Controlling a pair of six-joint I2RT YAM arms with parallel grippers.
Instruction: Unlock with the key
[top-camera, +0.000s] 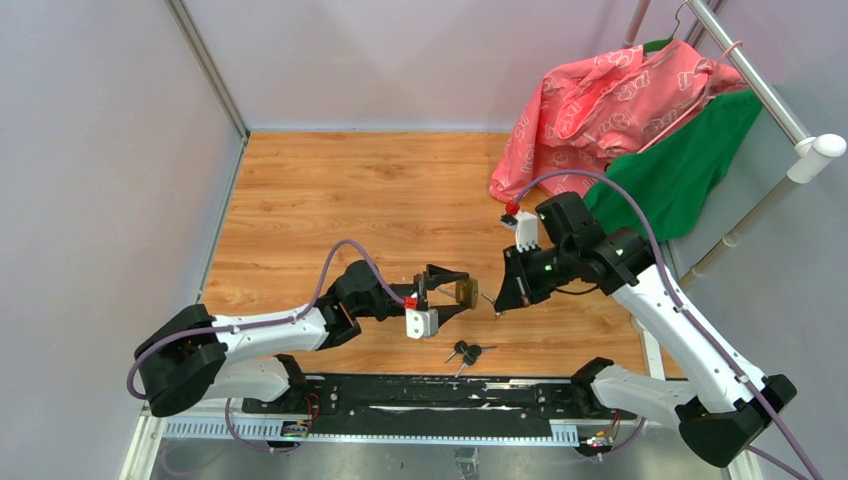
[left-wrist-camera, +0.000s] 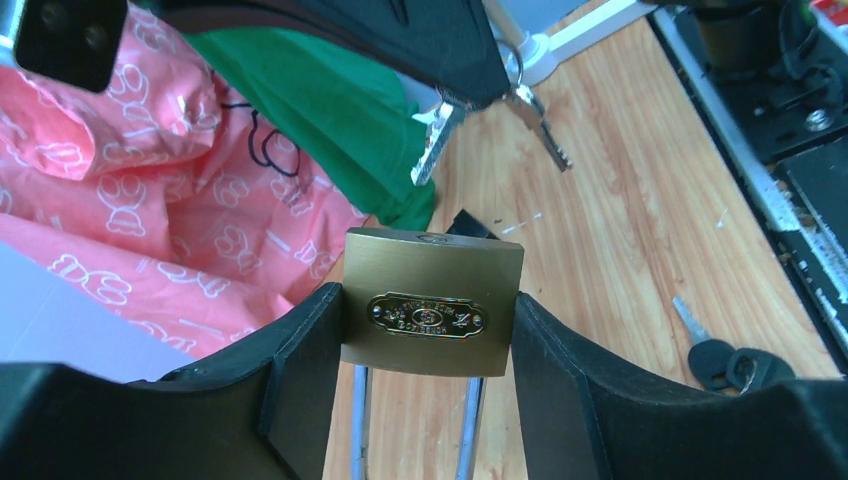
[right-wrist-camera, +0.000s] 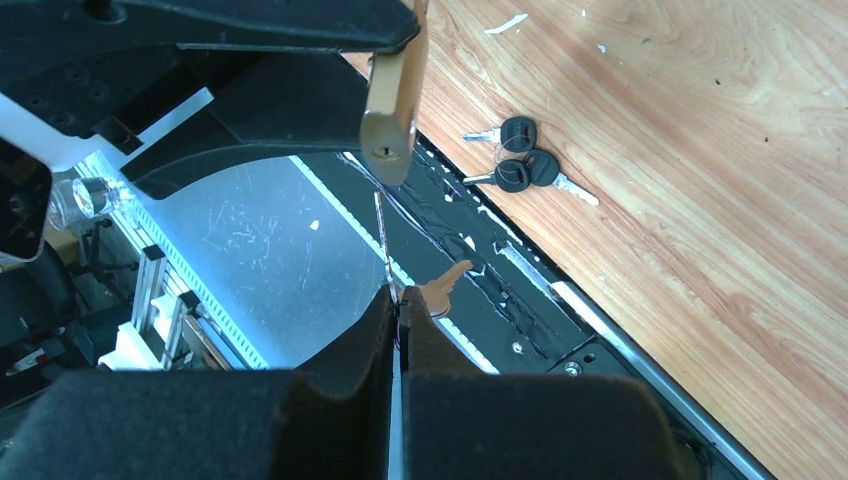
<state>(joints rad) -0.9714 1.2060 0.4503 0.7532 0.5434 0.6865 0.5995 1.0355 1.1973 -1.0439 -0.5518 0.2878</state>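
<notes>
A brass padlock sits clamped between my left gripper's jaws, body outward and steel shackle toward the wrist. From above, the padlock hangs over the wooden table. My right gripper is shut on a silver key, seen edge-on, whose tip points at the padlock's keyhole end, a short gap away. In the left wrist view the key angles down toward the lock's top, and a second key dangles from the same ring.
A spare bunch of black-headed keys lies on the table near the front edge. The black base rail runs along that edge. Pink and green garments hang from a rack at the back right.
</notes>
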